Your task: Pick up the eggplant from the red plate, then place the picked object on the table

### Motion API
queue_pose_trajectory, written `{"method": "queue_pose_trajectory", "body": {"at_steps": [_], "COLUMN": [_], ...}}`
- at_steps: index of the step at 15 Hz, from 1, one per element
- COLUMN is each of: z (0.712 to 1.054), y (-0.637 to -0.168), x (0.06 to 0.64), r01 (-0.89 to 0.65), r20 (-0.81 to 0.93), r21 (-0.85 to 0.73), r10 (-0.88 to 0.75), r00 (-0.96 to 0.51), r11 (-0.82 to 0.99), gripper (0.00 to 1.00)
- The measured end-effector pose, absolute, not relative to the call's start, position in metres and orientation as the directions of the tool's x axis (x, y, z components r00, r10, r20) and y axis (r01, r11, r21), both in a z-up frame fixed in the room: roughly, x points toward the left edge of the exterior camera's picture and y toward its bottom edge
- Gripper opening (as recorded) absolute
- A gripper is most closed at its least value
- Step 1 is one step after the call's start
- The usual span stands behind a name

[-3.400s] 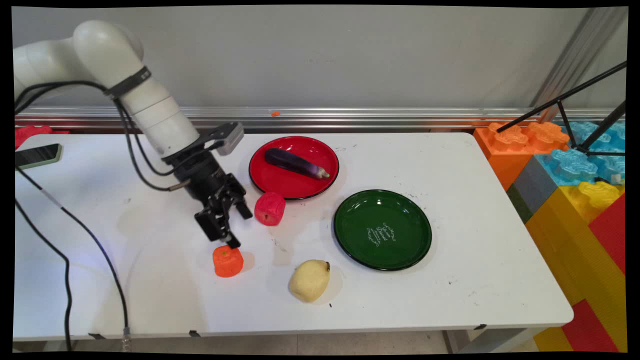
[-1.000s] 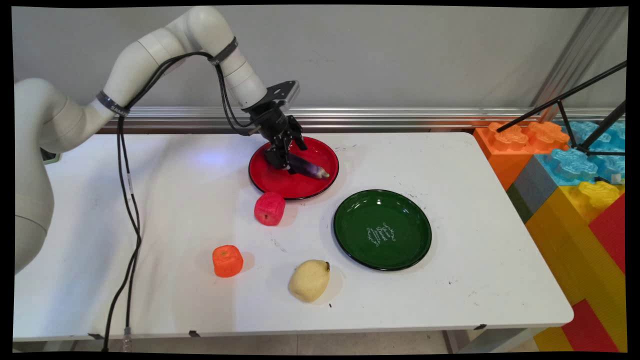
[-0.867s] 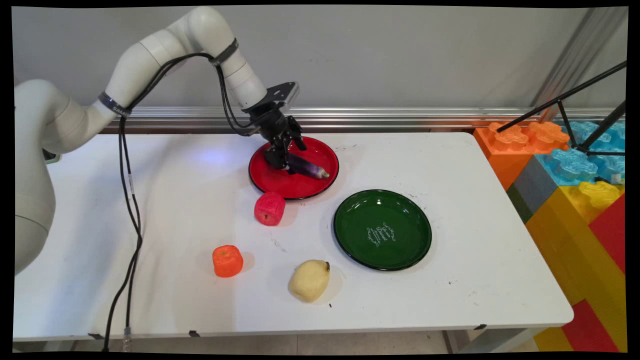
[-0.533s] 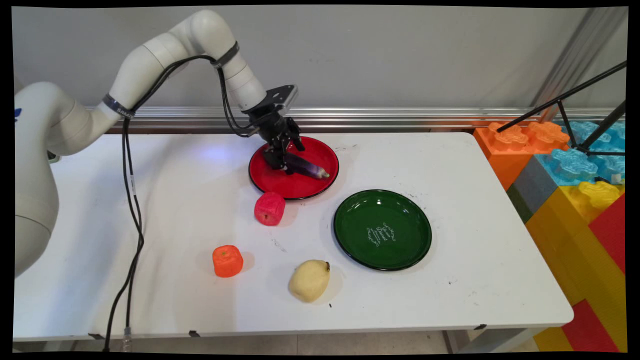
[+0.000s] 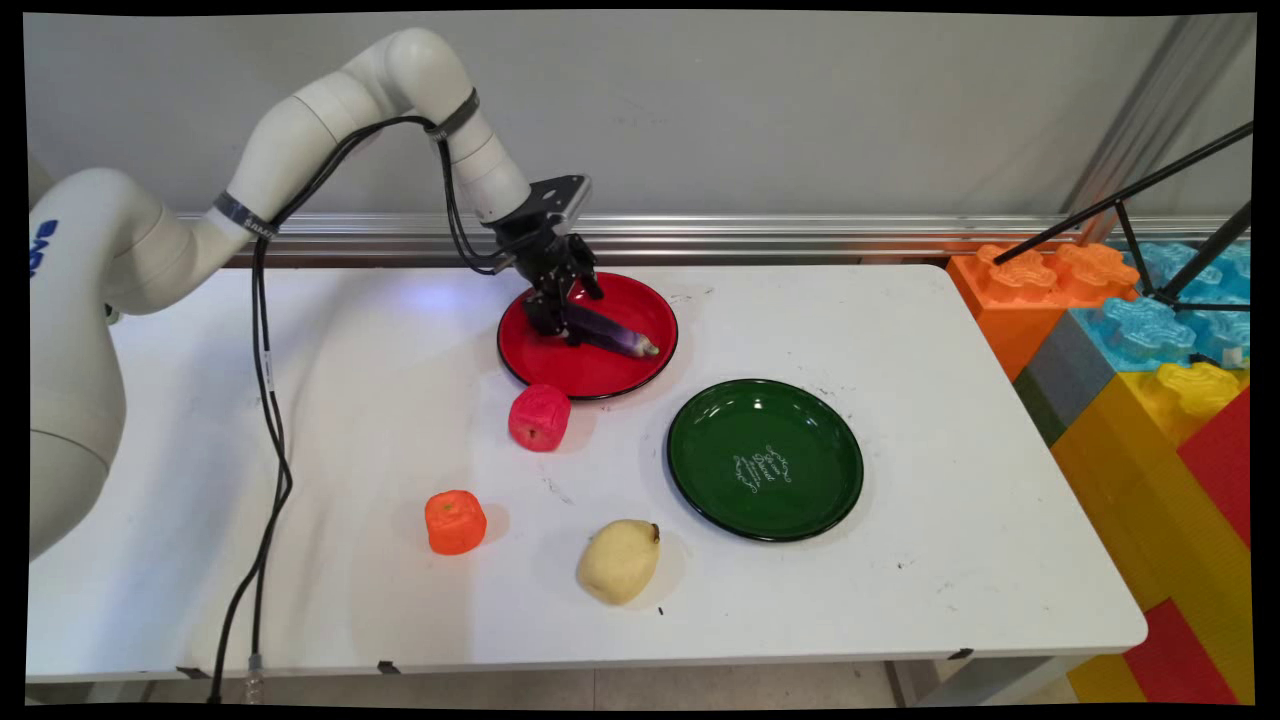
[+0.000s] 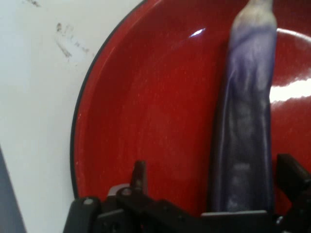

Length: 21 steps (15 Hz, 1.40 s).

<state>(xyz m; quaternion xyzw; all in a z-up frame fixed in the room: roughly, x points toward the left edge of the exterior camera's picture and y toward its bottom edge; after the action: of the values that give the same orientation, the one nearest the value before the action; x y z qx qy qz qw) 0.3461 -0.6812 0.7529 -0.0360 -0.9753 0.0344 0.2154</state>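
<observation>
Down on the red plate (image 5: 600, 375), the gripper (image 5: 560, 325) openly straddles the eggplant (image 5: 615, 335) at its left end — table (image 5: 900, 450) rightward lies open.

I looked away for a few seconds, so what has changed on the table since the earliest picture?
The gripper left the orange toy fruit and swung over to the red plate, where it now sits at the eggplant. The eggplant, plates and fruits stayed put.
</observation>
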Motion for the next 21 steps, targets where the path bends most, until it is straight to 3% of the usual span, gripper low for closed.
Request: {"method": "queue_pose_trajectory", "body": {"at_steps": [2, 3, 11, 21], "z": [0.751, 0.750, 0.751, 0.777], "y": [-0.683, -0.685, -0.687, -0.683], "x": [0.348, 0.349, 0.350, 0.334], "r01": [0.059, 0.060, 0.051, 0.011], "r20": [0.412, 0.409, 0.404, 0.445], "r21": [-0.088, -0.090, -0.086, -0.066], "r10": [0.090, 0.092, 0.081, 0.039], "r00": [-0.907, -0.908, -0.911, -0.895], "r11": [0.994, 0.994, 0.995, 0.998], "gripper": [1.00, 0.00, 0.00, 0.00]}}
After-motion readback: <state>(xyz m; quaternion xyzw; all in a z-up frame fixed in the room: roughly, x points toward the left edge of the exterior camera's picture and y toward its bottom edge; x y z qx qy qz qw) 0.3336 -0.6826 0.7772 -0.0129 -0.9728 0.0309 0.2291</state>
